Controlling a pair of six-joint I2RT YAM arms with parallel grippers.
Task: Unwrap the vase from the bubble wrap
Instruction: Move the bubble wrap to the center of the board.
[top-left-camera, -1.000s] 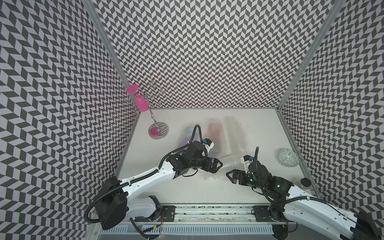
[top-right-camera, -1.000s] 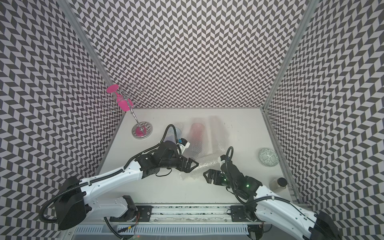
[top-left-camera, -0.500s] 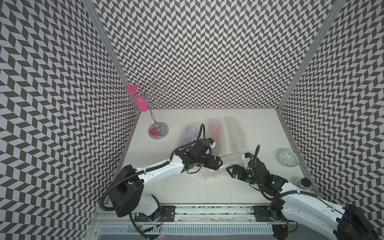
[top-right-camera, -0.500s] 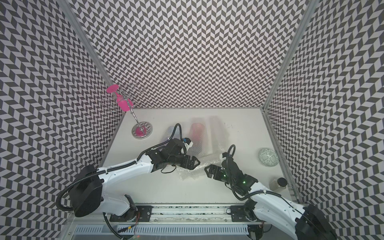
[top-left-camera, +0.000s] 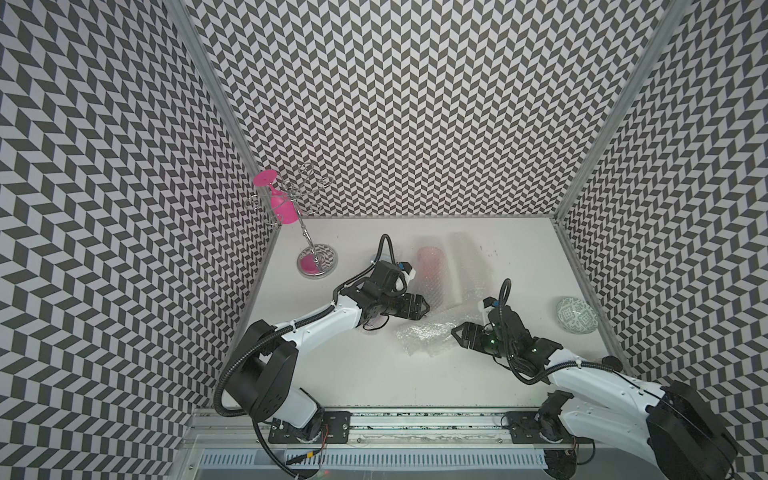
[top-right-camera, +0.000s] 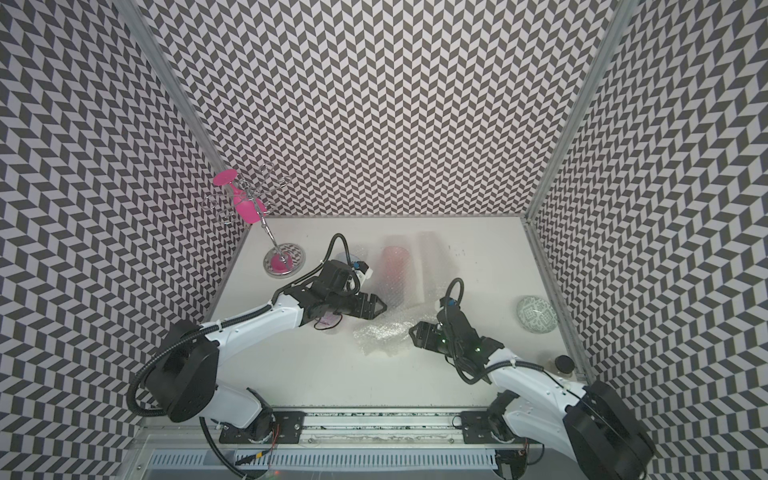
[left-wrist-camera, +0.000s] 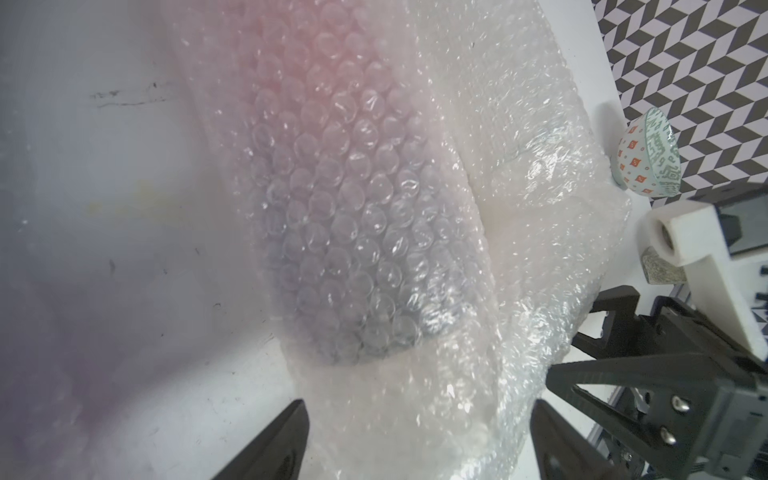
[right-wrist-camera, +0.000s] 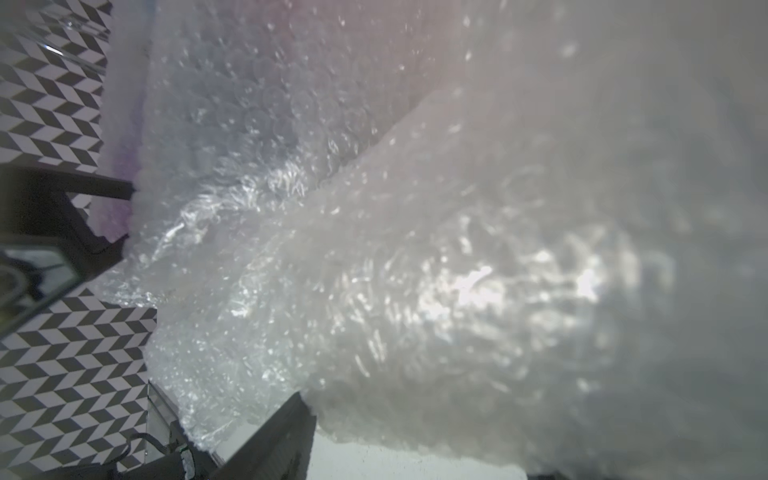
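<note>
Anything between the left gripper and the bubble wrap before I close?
Nothing visible does. The left gripper, jaws open, straddles the loose end of the clear, crinkly bubble wrap. The right gripper sits open at the crumpled sheet's opposite side, not between them.

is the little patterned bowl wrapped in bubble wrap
No, the bowl sits bare on the table, well apart from the bubble wrap.

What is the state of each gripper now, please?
Left gripper: open, bubble wrap between its jaws, not yet clamped.
Right gripper: open, bubble wrap between its jaws too, not clamped.
</note>
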